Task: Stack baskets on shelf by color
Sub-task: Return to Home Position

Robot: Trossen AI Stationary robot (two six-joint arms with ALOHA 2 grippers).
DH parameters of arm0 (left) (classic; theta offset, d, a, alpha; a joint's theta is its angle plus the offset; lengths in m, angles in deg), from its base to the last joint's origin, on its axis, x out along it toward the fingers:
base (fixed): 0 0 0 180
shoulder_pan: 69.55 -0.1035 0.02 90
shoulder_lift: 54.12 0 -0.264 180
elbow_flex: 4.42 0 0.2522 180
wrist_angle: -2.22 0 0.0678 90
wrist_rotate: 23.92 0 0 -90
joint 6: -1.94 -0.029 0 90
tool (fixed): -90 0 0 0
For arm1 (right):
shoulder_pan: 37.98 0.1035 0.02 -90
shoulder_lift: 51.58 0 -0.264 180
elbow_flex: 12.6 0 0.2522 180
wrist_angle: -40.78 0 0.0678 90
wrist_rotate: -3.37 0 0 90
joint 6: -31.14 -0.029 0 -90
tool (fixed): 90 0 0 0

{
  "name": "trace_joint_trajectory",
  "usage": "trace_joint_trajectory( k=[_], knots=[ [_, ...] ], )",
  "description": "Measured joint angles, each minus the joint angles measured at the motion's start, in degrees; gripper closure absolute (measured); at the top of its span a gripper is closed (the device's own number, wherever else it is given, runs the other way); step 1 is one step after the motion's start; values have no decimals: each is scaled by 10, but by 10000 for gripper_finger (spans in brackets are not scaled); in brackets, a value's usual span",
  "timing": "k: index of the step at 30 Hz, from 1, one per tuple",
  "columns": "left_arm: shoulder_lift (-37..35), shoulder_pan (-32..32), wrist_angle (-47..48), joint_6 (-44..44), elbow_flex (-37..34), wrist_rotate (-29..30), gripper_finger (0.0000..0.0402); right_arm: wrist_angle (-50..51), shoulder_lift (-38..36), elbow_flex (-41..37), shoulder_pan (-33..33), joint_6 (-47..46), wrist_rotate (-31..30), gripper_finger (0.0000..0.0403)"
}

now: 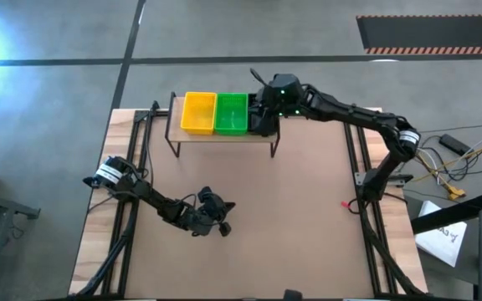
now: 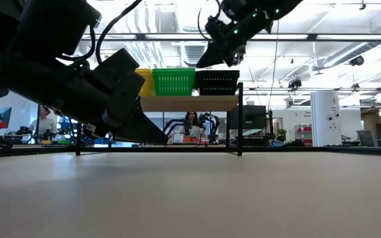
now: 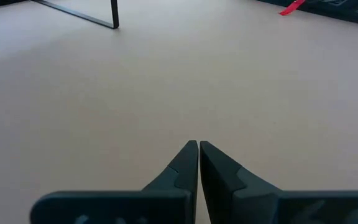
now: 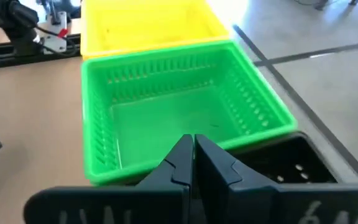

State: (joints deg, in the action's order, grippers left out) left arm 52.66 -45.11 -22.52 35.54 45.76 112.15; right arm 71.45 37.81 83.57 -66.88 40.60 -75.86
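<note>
Baskets (image 1: 232, 107) stand in one row on the shelf (image 1: 223, 137), side by side and touching. From above we see the yellow basket (image 1: 198, 113) at the left end, the green basket (image 1: 232, 117) in the middle and the black basket (image 1: 264, 127) at the right end, partly hidden under the right arm. We cannot tell how many are nested in each colour. The shelf stands at the far edge of the table (image 1: 299, 188), somewhat left of its middle.

We find the right gripper (image 1: 256, 107) in the air above the row, apart from it, over the line where the green basket meets the black one. In its wrist view its fingers (image 4: 180, 155) meet tip to tip with nothing between them, so the jaws are closed and empty.

The left gripper (image 1: 226, 227) is low over bare tabletop near the middle of the table, slightly left, well apart from the shelf. Its fingers (image 3: 182, 163) are pressed together with only a hairline between them, and they carry nothing.

A small red thing (image 1: 344, 203) lies near the right edge of the table. From table height we also see a person (image 2: 192, 123) in the room beyond, framed between the shelf's legs
</note>
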Motion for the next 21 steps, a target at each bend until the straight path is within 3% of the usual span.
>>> trace_joint_trajectory(
  k=[7, 11, 16, 21],
  knots=[
    [-6, 0, 2, -43, 2, 7, 402, -13, 9, -1, 1, 14, 2, 394],
    [-79, -1, -4, -126, 5, 65, 402, -13, -37, -20, 4, 17, 2, 394],
    [-192, 4, 24, -228, -3, 70, 402, -53, -136, -158, 35, 6, 2, 394],
    [-294, 5, 113, -249, -3, 69, 402, -63, -283, -310, 82, -27, 2, 394]
  ],
)
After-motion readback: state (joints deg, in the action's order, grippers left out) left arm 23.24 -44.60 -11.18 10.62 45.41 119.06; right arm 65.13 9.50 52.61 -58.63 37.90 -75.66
